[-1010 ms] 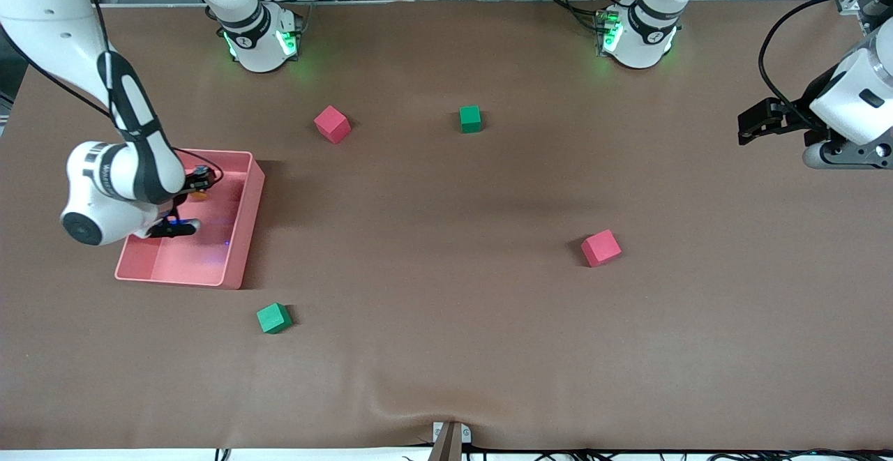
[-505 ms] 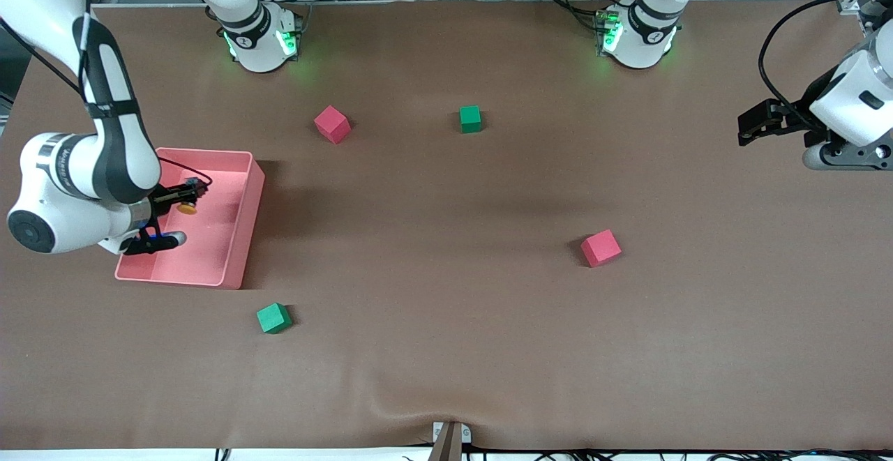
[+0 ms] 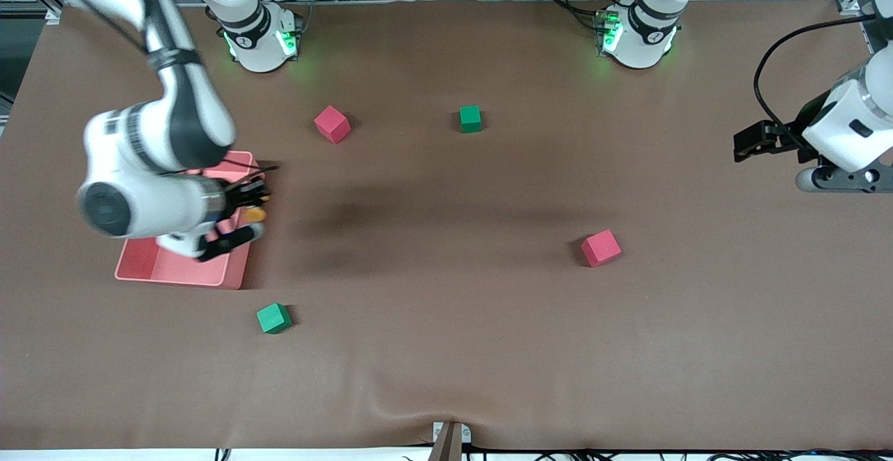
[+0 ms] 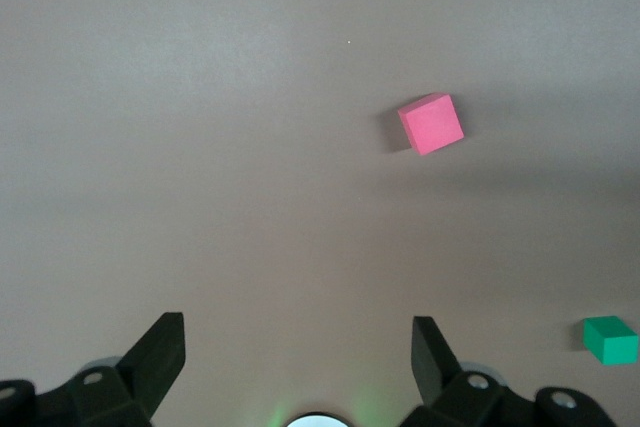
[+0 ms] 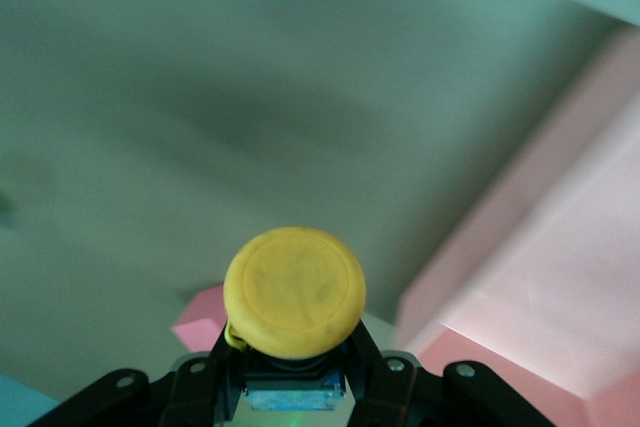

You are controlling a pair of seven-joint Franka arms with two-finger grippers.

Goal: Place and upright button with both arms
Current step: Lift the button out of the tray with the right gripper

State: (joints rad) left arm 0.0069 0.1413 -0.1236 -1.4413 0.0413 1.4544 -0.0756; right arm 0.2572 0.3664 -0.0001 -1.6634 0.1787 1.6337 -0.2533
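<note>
Right gripper [image 3: 252, 204] pinches the button [image 5: 294, 292] over the pink tray's [image 3: 183, 271] rim. Placing, uprighting remain. Left gripper [image 4: 298, 372] spread, waiting over bare table.

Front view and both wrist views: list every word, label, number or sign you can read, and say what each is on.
No text can be read in any view.
Small dark marks on the white collars of both arm bases, right and left: too small to read.
Dark band marks on the right arm's wrist: blurred, unreadable.
The button, the pink tray and the cubes carry no lettering.
</note>
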